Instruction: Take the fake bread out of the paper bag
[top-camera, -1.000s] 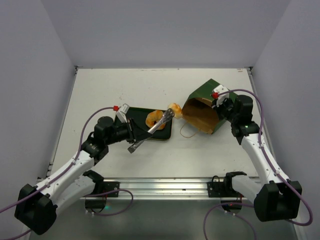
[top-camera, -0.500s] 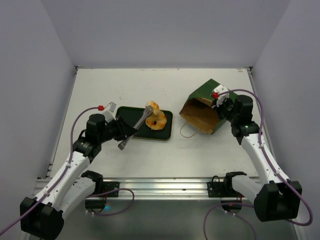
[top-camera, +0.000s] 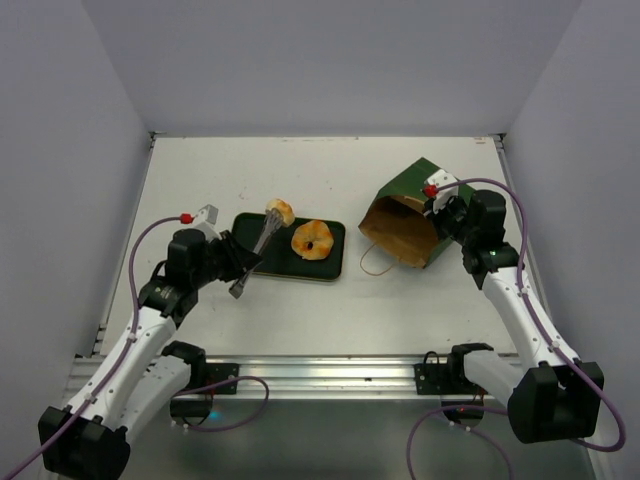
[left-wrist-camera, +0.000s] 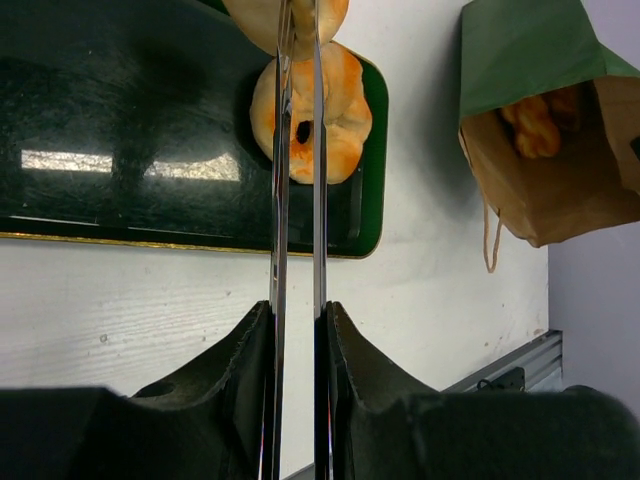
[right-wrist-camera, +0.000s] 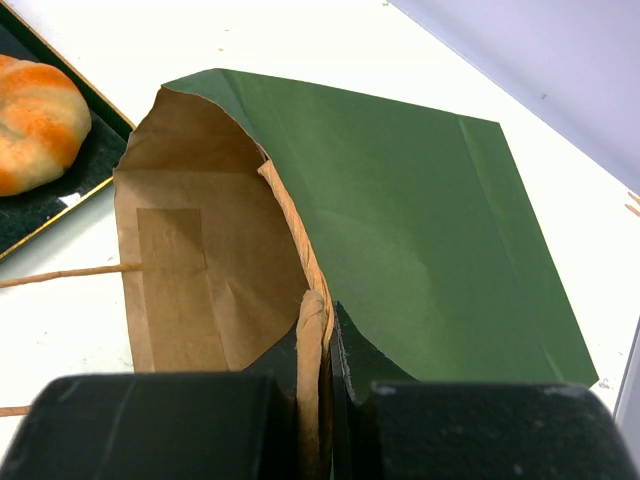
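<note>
Metal tongs, squeezed by the left claw, pinch a bun; right claw clamps the paper bag.

The paper bag is dark green outside and brown inside. The tray is very dark green with a thin gold edge. The ring bread is orange and pale yellow. The small bun is tan. The tongs are silver. The surface is white.
</note>
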